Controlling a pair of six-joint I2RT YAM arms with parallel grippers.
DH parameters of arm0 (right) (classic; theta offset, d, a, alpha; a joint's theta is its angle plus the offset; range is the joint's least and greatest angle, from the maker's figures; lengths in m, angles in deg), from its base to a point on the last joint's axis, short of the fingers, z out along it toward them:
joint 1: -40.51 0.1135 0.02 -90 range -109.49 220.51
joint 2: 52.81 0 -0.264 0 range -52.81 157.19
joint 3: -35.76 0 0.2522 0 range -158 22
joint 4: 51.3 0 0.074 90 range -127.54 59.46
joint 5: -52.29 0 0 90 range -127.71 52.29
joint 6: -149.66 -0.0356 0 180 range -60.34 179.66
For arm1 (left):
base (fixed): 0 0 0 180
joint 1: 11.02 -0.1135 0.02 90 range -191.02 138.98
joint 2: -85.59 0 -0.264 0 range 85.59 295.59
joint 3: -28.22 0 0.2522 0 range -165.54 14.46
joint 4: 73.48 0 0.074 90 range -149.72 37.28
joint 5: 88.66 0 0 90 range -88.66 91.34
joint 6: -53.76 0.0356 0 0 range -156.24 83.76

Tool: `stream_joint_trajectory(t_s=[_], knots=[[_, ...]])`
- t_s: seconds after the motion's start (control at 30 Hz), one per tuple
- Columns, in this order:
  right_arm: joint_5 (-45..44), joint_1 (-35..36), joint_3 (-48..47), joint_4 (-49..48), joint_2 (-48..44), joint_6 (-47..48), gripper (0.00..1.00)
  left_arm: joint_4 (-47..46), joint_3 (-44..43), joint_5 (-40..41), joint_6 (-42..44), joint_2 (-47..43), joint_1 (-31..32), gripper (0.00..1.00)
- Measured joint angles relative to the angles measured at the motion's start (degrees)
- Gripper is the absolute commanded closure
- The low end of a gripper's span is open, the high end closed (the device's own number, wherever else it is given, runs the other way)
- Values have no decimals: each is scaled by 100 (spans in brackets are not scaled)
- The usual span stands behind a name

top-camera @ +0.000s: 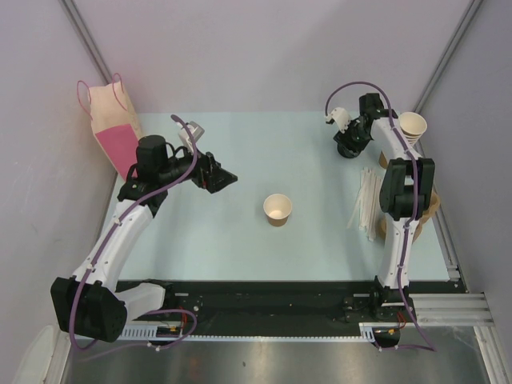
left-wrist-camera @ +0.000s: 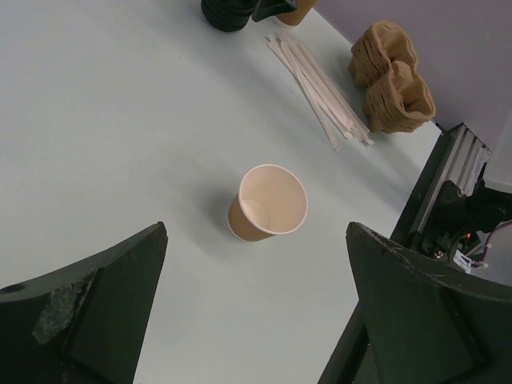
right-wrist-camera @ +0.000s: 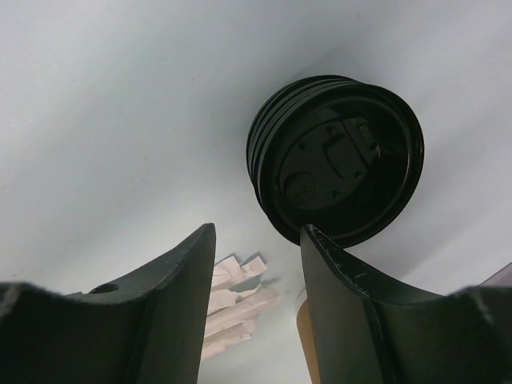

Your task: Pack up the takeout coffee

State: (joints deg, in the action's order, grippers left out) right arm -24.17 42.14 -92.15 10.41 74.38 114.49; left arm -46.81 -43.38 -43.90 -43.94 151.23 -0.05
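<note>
Right wrist view: right gripper (right-wrist-camera: 258, 234) half apart, nothing clamped, at the black lid stack (right-wrist-camera: 336, 160). Lidless coffee cup (top-camera: 278, 210) stands mid surface (top-camera: 200, 240), eight o'clock from the lids. Best to pinch only the top rim and lift straight. Left gripper (top-camera: 224, 180) is wide apart.

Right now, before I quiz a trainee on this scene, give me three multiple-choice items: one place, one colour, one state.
1. Where does the open cup stand? A mid-table B far left edge C near right corner
2. The lid stack is: A white B black C tan
3. The left fingers are: A shut B gripping the cup C wide apart
Answers: A, bare table all round it; B, glossy black rims; C, wide gap, nothing between.
</note>
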Motion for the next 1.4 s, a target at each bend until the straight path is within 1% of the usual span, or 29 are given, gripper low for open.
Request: stream_joint_trajectory(t_s=[0.17,0.3,0.5,0.57,0.7,0.83,1.33,1.4], knots=[[-66,-7,-9,-120,101,83,50,0,0,-2,-4,0,0,0],[-66,-11,-79,-188,195,103,54,-7,0,0,-9,0,0,0],[-66,-11,-162,-247,310,122,55,-42,0,-2,-37,4,0,1],[-66,-11,-184,-258,337,131,58,-42,0,-2,-37,9,0,1],[-66,-11,-192,-262,354,138,58,-63,2,0,-39,50,0,0],[-66,-15,-214,-269,354,140,61,-85,13,0,-39,70,0,1],[-68,-26,-262,-284,444,175,61,-87,15,0,-39,79,0,0],[-68,-26,-262,-280,459,181,65,-87,15,0,-39,81,0,1]])
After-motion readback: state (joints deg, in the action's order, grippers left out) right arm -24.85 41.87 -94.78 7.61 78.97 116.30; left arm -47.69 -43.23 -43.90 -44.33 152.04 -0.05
